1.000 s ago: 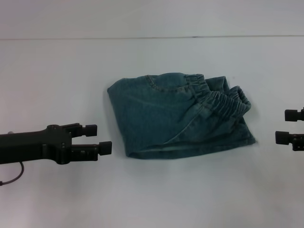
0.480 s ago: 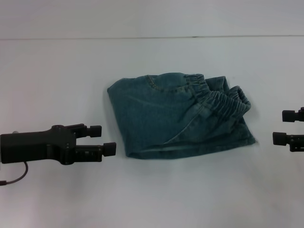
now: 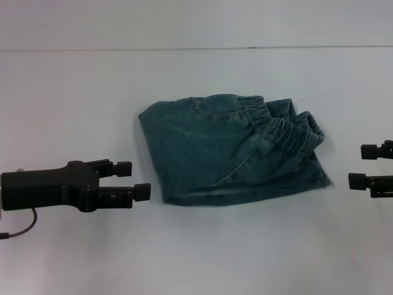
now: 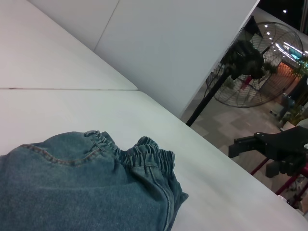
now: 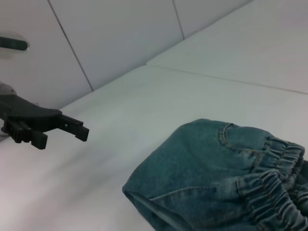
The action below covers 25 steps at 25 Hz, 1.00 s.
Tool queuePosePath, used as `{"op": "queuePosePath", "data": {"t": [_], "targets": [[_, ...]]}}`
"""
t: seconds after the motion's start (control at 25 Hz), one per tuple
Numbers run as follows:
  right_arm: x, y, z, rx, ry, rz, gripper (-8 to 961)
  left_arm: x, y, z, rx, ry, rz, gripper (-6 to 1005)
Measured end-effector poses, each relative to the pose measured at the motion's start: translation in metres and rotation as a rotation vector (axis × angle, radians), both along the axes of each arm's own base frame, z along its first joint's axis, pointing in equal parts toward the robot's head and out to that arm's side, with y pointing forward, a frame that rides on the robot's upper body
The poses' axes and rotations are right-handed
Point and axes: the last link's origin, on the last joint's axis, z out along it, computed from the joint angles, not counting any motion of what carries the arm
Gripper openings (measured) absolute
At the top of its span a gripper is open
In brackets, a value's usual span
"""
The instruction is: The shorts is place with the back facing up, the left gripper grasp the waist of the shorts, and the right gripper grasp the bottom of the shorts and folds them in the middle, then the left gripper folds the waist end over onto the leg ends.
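The denim shorts (image 3: 230, 150) lie folded into a compact bundle in the middle of the white table, with the puckered elastic waist end (image 3: 288, 126) on top toward the right; they also show as shorts (image 4: 82, 187) and shorts (image 5: 221, 183) in the wrist views. The leg ends are hidden under the fold. My left gripper (image 3: 136, 180) is open, level with the bundle's lower left corner and a short gap away from it. My right gripper (image 3: 362, 166) is open at the right edge, clear of the cloth. Each wrist view shows the other arm's gripper far off.
The white table (image 3: 196, 258) reaches back past a seam in its top. Past the table's far edge, the left wrist view shows a standing fan (image 4: 245, 62) and an open floor.
The left gripper has crept slightly right toward the shorts. The right gripper has shifted a little left and down. The shorts have not moved.
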Motion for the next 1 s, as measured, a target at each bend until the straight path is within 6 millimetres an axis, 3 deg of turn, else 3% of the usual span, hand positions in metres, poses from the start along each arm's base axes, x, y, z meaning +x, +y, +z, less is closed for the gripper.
{"op": "queuePosePath", "data": {"t": [0.32,0.68,1.0], "targets": [[-0.001,0.002,-0.003,-0.002,-0.003,0.002,917,0.001,0.0,0.0,-0.002,-0.001,0.0,923],[-0.016,0.022,-0.043,-0.075,0.038,0.066,917,0.003,0.002,-0.001,-0.003,-0.001,-0.005,923],[-0.022,0.029,-0.054,-0.092,0.046,0.091,917,0.005,0.003,-0.002,-0.005,-0.004,-0.008,923]]}}
